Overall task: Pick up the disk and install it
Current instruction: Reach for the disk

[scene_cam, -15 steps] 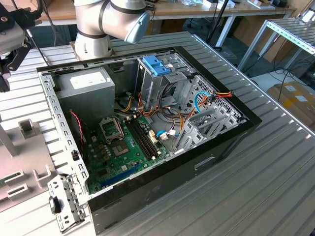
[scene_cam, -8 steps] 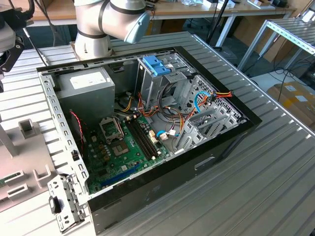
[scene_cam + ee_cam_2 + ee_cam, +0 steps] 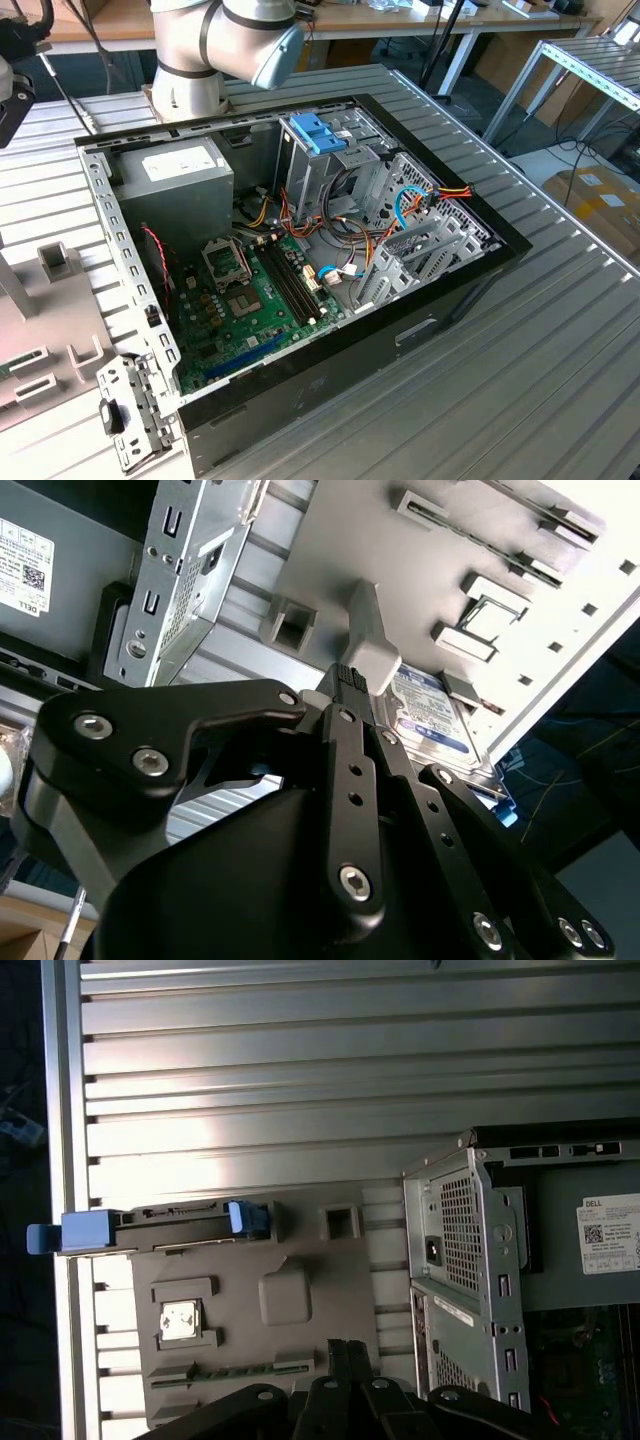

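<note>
The disk wears a white label with a blue band. The pincer is matt black. The worktop is silver with parallel ribs. The case is black outside, its board green, its latch bright blue, its power supply grey.

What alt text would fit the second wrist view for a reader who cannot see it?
The robot's black tool hangs in the foreground, close to the disk, a drive with a blue-banded white label by a grey holder plate. A metal computer case stands alongside.
</note>
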Controlling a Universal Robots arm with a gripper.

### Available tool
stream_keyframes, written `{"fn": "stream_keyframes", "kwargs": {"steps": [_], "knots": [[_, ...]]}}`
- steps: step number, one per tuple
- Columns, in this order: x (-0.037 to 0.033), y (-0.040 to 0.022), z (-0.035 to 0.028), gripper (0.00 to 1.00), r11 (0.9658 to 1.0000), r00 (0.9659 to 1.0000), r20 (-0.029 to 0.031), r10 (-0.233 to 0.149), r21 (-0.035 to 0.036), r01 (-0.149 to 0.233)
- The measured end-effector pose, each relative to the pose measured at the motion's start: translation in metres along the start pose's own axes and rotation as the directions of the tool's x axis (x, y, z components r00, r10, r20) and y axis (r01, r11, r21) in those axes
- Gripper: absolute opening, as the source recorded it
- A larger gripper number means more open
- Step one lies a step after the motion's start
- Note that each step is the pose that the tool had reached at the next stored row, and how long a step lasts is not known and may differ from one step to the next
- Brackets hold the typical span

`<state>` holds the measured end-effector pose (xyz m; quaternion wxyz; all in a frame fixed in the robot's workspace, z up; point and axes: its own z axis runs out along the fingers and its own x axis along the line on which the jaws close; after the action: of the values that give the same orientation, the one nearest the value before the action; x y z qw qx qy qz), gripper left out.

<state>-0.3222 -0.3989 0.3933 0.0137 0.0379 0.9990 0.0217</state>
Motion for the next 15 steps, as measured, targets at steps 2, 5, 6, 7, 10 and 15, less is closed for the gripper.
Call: {"fn": "stream_keyframes", "kwargs": {"steps": [2, 5, 6, 7, 10, 15], "knots": [[0.0027, -0.0002, -0.0001, 0.11, 1.0000, 1.0000, 0.0000, 0.000, 0.0000, 0.000], [0.0059, -0.0004, -0.0002, 0.11, 1.0000, 1.0000, 0.0000, 0.000, 0.0000, 0.000], [0.0067, -0.0005, -0.0002, 0.11, 1.0000, 1.0000, 0.0000, 0.000, 0.0000, 0.000], [0.0076, -0.0006, -0.0002, 0.11, 1.0000, 1.0000, 0.0000, 0.000, 0.0000, 0.000], [0.0106, -0.0008, -0.0003, 0.11, 1.0000, 1.0000, 0.0001, 0.000, 0.0000, 0.000], [0.0184, -0.0014, -0.0005, 0.11, 1.0000, 1.0000, 0.0001, 0.000, 0.0000, 0.000]]}}
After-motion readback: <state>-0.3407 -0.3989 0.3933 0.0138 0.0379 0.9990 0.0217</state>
